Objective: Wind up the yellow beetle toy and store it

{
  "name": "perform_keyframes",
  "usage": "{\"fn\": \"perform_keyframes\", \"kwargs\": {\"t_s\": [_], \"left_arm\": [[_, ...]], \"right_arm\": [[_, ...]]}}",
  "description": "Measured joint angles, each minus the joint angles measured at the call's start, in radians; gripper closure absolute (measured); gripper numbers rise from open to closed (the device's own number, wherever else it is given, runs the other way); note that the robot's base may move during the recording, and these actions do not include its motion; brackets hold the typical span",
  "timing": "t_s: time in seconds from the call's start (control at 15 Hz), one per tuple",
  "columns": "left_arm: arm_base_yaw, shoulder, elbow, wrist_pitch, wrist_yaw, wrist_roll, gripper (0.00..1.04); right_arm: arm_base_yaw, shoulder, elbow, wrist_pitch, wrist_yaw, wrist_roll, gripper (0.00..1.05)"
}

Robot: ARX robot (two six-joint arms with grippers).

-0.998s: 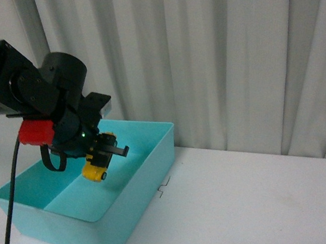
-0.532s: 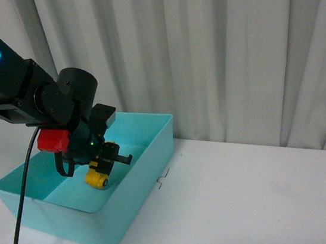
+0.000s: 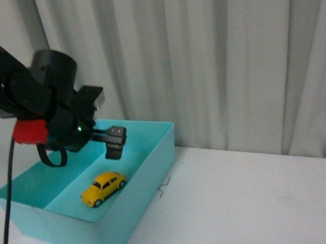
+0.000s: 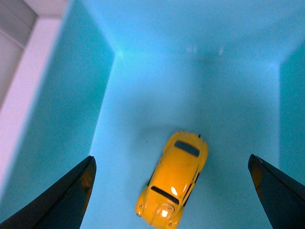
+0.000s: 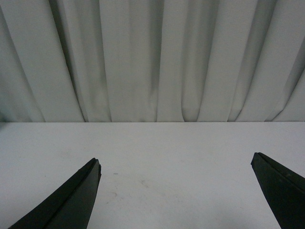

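Yellow beetle toy (image 3: 103, 188) sits on its wheels inside the teal bin (image 3: 151, 159), touching nothing else. Left claw (image 3: 114, 143) hangs above the bin, spread wide, empty. Right claw (image 5: 175, 161) is spread too, over the white desk (image 5: 157, 143).

This looks like a robot test lab. A white surface (image 3: 251, 194) bears black corner marks (image 3: 164, 184), and a pale pleated curtain (image 3: 213, 49) screens the back.

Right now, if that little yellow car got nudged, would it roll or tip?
Probably rolls: the yellow beetle toy sits upright on its wheels on the flat floor of the turquoise bin. Its glossy, rounded body may be slippery.
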Motion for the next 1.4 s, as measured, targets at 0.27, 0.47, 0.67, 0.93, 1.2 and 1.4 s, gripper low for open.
{"fn": "perform_keyframes", "kwargs": {"t_s": [0.27,0.47,0.67,0.93,1.2,1.4], "left_arm": [[-0.038,-0.323,-0.187,0.077,0.057,-0.010,0.07],[-0.090,-0.515,-0.333,0.246,0.124,-0.040,0.11],[-0.100,-0.613,-0.683,0.750,0.167,-0.117,0.53],[-0.170,-0.785,-0.864,0.792,0.101,-0.132,1.00],[-0.180,-0.944,-0.975,0.753,0.093,-0.135,1.03],[-0.180,-1.067,-1.042,0.684,0.093,-0.135,1.03]], "right_arm": [[0.000,0.000,0.000,0.000,0.000,0.000,0.07],[0.000,0.000,0.000,0.000,0.000,0.000,0.07],[0.000,0.000,0.000,0.000,0.000,0.000,0.07],[0.000,0.000,0.000,0.000,0.000,0.000,0.07],[0.000,0.000,0.000,0.000,0.000,0.000,0.07],[0.000,0.000,0.000,0.000,0.000,0.000,0.07]]}}
